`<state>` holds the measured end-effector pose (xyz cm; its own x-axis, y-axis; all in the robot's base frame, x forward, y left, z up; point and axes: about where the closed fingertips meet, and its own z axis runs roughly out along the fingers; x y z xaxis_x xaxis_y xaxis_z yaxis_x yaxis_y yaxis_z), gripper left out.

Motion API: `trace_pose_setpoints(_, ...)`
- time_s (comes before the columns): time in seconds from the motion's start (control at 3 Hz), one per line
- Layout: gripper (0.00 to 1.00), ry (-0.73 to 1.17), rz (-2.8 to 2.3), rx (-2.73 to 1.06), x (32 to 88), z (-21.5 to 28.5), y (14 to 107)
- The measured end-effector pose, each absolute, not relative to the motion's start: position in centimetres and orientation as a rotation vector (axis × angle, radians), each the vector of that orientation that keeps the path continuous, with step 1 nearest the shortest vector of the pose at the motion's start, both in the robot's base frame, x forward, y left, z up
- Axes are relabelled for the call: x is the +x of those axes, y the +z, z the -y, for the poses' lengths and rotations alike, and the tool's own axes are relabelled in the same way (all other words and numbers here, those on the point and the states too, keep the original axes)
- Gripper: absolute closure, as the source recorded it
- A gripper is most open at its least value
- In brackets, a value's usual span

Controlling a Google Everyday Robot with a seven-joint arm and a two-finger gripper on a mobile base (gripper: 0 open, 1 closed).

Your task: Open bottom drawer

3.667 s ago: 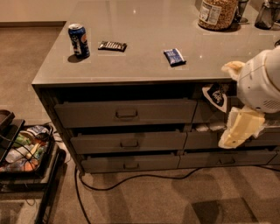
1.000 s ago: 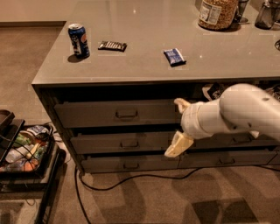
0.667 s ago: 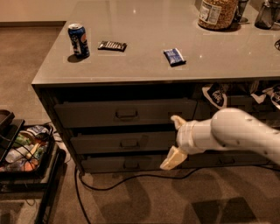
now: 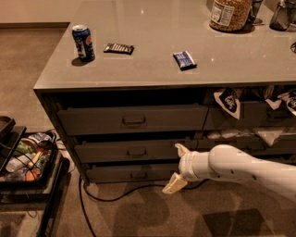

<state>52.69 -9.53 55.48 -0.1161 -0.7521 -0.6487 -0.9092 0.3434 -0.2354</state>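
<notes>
The bottom drawer [image 4: 115,173] is the lowest, slimmest dark grey front of the left stack, with a small centre pull [image 4: 138,175]. It sits flush with the fronts above it. My gripper [image 4: 177,167] is at the end of the white arm [image 4: 240,169] that reaches in from the right. It is low in front of the cabinet, at the drawer's right end and to the right of the pull. Its two cream fingers [image 4: 174,184] are spread apart and hold nothing.
Two taller drawers [image 4: 134,120] sit above. The right stack shows snack bags [image 4: 227,99]. A black cable [image 4: 120,194] runs on the carpet below the cabinet. A cart with items [image 4: 25,157] stands at the left. On the counter are a can [image 4: 83,42], two bars [image 4: 184,59] and a jar [image 4: 230,14].
My arm has swung from the right stack leftward and downward, and the gripper now sits lower, level with the bottom drawer. The drawers have not moved.
</notes>
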Motion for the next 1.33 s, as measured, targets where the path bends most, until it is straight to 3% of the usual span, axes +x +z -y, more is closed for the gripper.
trace_pose_setpoints(0.67,0.0,0.414,-1.819,-1.475,52.3,6.7,44.4)
trace_pose_setpoints(1.0,0.0,0.424,-1.821,-1.476,52.2,6.3,43.8)
trace_pose_setpoints(1.33,0.0,0.55,-1.829,-1.482,52.4,4.4,35.8)
